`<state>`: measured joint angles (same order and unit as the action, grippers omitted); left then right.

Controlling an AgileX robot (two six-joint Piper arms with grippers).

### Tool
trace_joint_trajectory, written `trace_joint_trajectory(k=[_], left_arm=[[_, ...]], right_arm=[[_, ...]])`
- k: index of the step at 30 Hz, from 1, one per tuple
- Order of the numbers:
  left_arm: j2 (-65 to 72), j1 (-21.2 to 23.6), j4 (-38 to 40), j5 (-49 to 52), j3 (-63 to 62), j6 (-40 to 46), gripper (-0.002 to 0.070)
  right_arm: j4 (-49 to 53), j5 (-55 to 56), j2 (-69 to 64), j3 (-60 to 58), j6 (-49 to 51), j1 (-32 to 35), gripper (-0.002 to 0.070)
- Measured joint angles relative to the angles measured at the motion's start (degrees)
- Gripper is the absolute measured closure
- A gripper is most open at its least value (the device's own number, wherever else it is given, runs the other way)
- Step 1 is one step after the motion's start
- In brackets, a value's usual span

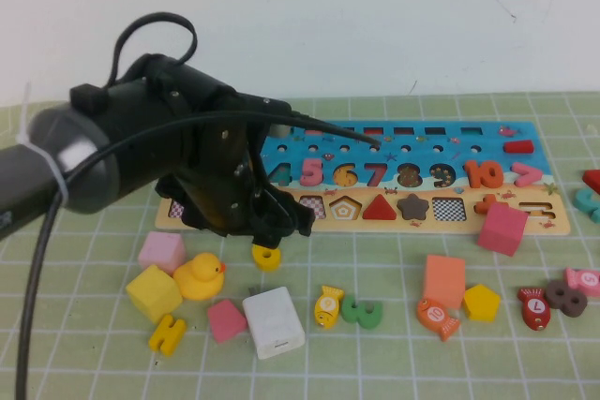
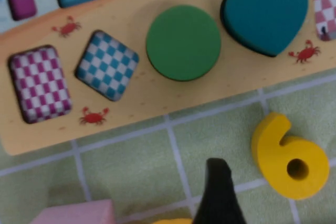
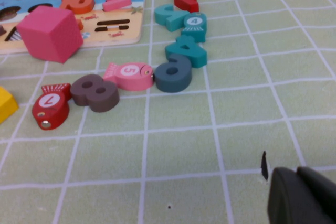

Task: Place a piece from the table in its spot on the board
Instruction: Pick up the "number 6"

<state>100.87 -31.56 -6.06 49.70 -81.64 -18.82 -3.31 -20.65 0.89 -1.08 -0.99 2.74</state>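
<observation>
Hovering low over the table (image 1: 394, 362), my left jaws (image 1: 270, 231) stand apart above the yellow piece (image 1: 267, 257) — just beside the board (image 1: 553, 217); my right jaws (image 3: 299, 198) — shut on nothing.

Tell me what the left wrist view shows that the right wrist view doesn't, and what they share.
Of the two, only the left wrist view shows the yellow 6 lying on the mat, one finger of the left gripper beside it, and the green circle and teal heart seated in the board's tan strip. Of the two, only the right wrist view shows the hot-pink cube, brown 8, fish pieces and the parked right gripper. Both show the board and the table.
</observation>
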Motion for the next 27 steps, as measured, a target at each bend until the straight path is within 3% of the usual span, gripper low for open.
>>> trace_joint_trajectory(k=[14,22,27], left_arm=[[5.1,0.0,2.1,-1.8,0.0,1.5,0.0234],[5.1,0.0,1.5,-2.5,0.0,2.0,0.0379],[5.1,0.0,1.5,-2.6,0.0,2.0,0.0379]], right_arm=[[0.0,0.0,0.0,0.0,0.0,0.0,0.0679],[0.0,0.0,0.0,0.0,0.0,0.0,0.0679],[0.0,0.0,0.0,0.0,0.0,0.0,0.0679]])
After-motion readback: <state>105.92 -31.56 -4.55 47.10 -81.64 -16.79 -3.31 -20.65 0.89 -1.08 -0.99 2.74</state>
